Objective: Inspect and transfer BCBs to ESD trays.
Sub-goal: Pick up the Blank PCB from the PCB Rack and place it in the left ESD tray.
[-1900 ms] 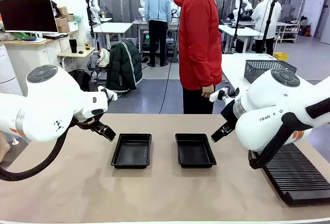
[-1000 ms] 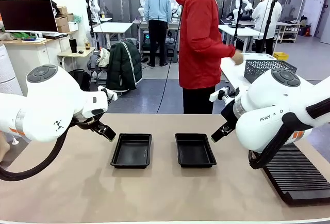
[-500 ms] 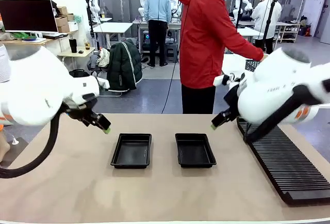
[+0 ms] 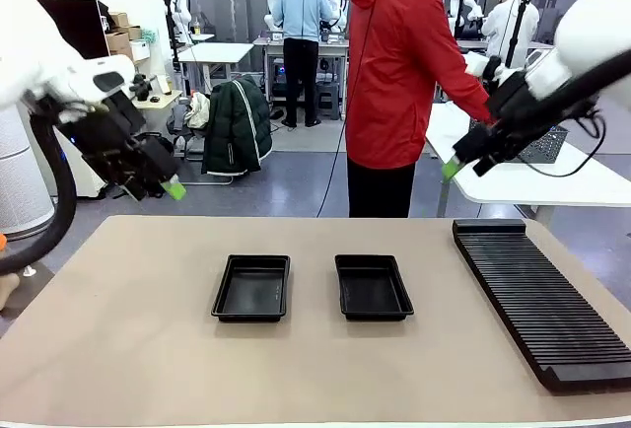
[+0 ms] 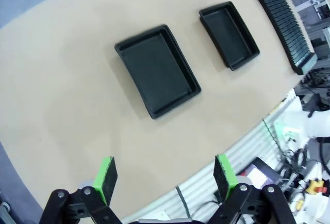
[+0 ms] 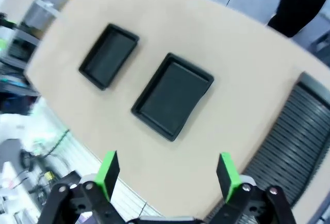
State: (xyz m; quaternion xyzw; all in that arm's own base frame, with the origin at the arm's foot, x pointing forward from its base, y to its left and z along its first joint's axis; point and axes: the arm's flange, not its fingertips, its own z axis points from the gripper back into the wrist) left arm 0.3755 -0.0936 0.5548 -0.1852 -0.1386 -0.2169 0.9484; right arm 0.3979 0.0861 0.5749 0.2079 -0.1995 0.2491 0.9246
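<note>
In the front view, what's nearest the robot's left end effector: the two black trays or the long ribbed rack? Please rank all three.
1. Left tray, below and just right of the left end effector.
2. Right tray, one further to the right.
3. Ribbed rack, along the far right side.

2 glossy plastic trays (image 4: 251,288) on matt tabletop (image 4: 118,349).

Left ESD tray (image 4: 251,288) beside right ESD tray (image 4: 373,287); left tool (image 4: 173,189), right tool (image 4: 451,168) aloft
</note>
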